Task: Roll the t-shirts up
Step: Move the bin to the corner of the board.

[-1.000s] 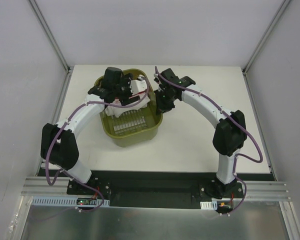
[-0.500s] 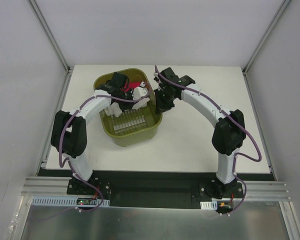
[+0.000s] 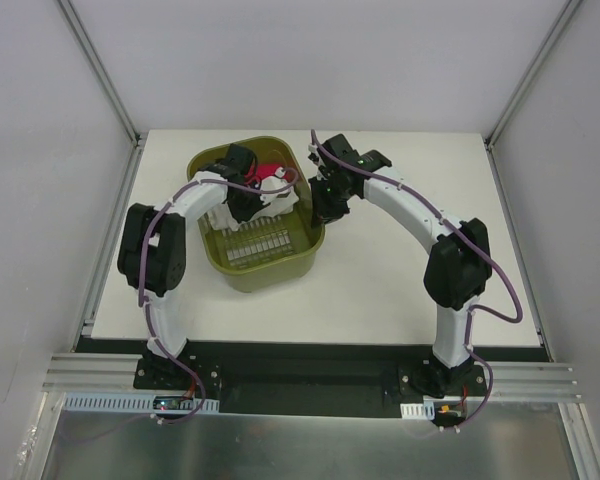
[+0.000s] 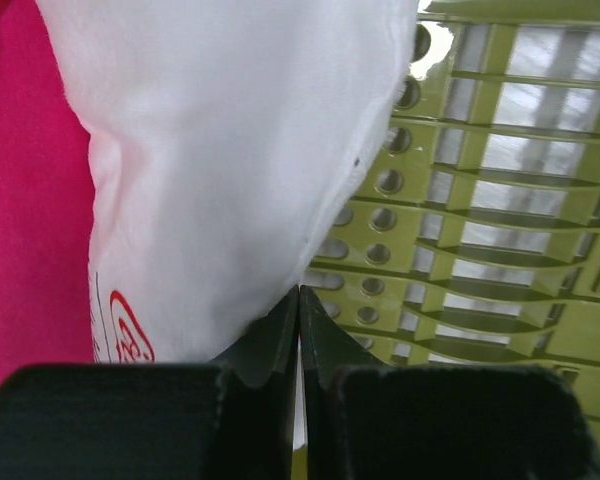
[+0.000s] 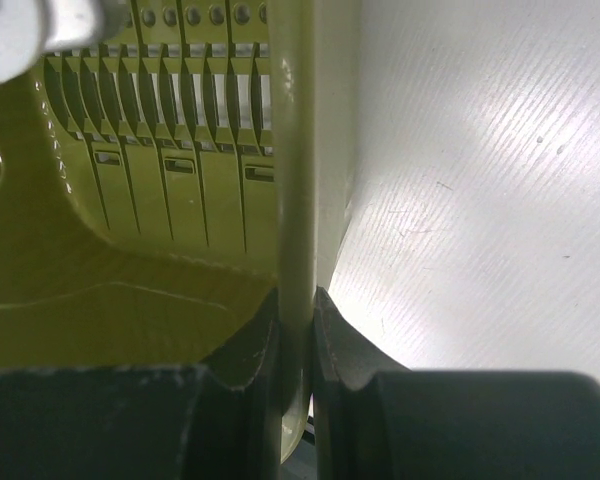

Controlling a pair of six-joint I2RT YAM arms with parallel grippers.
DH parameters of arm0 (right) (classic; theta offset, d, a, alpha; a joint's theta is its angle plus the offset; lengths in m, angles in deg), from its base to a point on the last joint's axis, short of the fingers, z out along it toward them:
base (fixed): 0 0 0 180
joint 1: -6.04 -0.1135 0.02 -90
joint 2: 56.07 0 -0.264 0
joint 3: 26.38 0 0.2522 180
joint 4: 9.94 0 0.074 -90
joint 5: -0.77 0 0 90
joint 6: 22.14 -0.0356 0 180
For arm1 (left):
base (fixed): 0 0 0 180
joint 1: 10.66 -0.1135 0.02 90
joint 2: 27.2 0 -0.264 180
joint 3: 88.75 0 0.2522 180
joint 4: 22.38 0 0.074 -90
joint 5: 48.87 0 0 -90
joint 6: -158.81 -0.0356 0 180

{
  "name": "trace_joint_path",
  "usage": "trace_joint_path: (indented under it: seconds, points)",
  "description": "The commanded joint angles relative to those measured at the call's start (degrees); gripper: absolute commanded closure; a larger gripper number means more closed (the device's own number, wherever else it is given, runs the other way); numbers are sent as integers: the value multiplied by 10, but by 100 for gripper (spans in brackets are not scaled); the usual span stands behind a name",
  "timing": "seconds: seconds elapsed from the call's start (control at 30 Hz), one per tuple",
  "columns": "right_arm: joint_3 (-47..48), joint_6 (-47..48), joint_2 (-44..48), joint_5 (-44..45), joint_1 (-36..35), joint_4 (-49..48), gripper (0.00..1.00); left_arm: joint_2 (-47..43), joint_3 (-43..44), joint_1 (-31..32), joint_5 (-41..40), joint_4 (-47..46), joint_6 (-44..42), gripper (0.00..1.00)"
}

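Observation:
A white t-shirt [image 4: 230,150] with a red print lies bunched in the olive basket [image 4: 480,200], and a bright pink t-shirt [image 4: 30,200] lies against its far side. In the top view the white t-shirt [image 3: 280,188] and the pink one [image 3: 267,170] fill the far end of the basket [image 3: 270,270]. My left gripper [image 4: 300,295] reaches into the basket, its jaws pressed together on the lower edge of the white cloth. My right gripper [image 5: 296,300] is shut on the basket's right rim [image 5: 295,150], one finger inside the wall and one outside.
The basket has a slotted, perforated floor and stands on the white table [image 5: 480,200], left of centre. Metal frame posts and grey walls bound the table on the left, right and back. My right gripper [image 3: 323,212] sits at the basket's right wall.
My left gripper has dropped deeper into the basket and shut on the white cloth, and its arm has folded inward. The right arm has not moved.

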Motion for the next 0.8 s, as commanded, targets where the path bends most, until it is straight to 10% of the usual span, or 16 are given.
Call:
trace_joint_path:
  seconds: [0.0, 0.27, 0.4, 0.53, 0.77]
  points:
    - [0, 2, -19, 3, 9, -26, 99, 25, 38, -9, -32, 9, -20, 100]
    - [4, 11, -22, 2, 10, -29, 98, -59, 4, -3, 45, 25, -28, 100]
    - [19, 28, -12, -1, 15, -28, 63, -138, 15, 8, 64, 72, 4, 75]
    - [39, 47, 22, -4, 32, -18, 4, -193, 67, 13, 69, 115, 51, 40]
    - [41, 70, 98, 6, 77, -33, 4, -262, 151, 13, 41, 137, 143, 1]
